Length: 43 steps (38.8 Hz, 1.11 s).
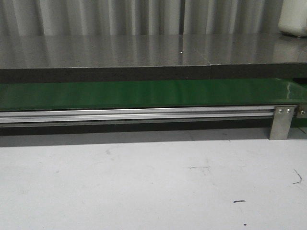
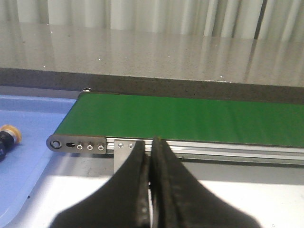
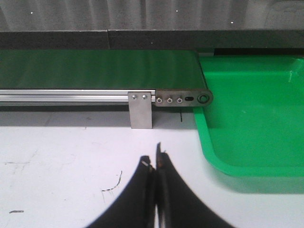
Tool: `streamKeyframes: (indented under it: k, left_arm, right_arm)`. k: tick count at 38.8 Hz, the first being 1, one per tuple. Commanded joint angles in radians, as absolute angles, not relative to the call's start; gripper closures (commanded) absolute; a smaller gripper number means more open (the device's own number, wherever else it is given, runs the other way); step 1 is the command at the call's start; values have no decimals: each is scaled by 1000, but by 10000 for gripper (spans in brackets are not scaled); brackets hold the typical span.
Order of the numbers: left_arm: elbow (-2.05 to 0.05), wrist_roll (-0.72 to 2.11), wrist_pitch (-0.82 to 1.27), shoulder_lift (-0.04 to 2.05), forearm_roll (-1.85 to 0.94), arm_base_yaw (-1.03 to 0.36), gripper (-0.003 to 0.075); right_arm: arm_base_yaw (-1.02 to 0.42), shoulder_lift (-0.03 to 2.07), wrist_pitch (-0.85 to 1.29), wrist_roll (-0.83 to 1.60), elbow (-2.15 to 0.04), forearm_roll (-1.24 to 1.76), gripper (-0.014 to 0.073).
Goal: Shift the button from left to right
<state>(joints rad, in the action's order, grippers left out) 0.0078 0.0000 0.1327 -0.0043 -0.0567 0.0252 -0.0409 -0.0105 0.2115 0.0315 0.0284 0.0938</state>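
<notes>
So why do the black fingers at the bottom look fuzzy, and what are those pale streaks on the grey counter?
Both wrist views: the left fingers and right fingers sit too near the lens, so they blur. Front view: the counter is glossy and mirrors the pale backdrop as streaks.

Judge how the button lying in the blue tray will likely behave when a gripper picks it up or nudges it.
The button is only partly in view at the edge of the blue tray. It lies on its side, and its round orange cap suggests it may roll or pivot if nudged. It looks like rigid plastic, so probably stiff and light. The smooth cap could slip; the dark body probably offers a surer hold.
</notes>
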Motion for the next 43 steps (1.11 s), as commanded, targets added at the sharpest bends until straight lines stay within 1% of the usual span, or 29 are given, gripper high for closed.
streamKeyframes:
  k: [1, 6, 12, 15, 16, 19, 22, 25, 28, 32, 38, 41, 43]
  left_arm:
    - [35, -14, 46, -22, -64, 24, 741]
    - [35, -14, 37, -22, -64, 24, 741]
    - [37, -14, 0, -22, -64, 24, 741]
    - [35, -14, -98, -22, -86, 24, 741]
    - [35, -14, -174, -22, -91, 24, 741]
    - [14, -14, -314, -22, -91, 24, 741]
    - [-54, -14, -360, -21, -89, 24, 741]
    - [-184, -12, -259, 8, -87, 24, 741]
    - [-318, 0, -58, 92, -44, 24, 741]
    - [-429, 0, 74, 220, 32, 24, 741]
    - [-535, 0, 207, 369, 29, 24, 741]
    - [-543, 0, 207, 388, 28, 24, 741]
    - [-543, 0, 207, 390, 28, 24, 738]
  right_arm:
    - [-36, -27, 138, 37, 18, 84, 662]
    - [-36, -27, 127, 37, 18, 84, 662]
    - [-37, -27, 43, 28, 18, 123, 662]
    - [-37, -27, 8, 28, 7, 123, 662]
    - [-39, -27, 7, 28, -4, 123, 662]
    - [-39, -27, 0, 26, -59, 126, 662]
    - [-39, -24, 11, 26, -153, 131, 659]
    - [-39, 23, 43, 26, -269, 131, 659]
    - [-39, 146, 168, 26, -403, 135, 650]
    - [-39, 307, 251, 26, -518, 135, 650]
    - [-39, 473, 313, 27, -601, 135, 651]
    - [-39, 491, 313, 27, -601, 135, 649]
    - [-39, 491, 308, 27, -601, 135, 627]
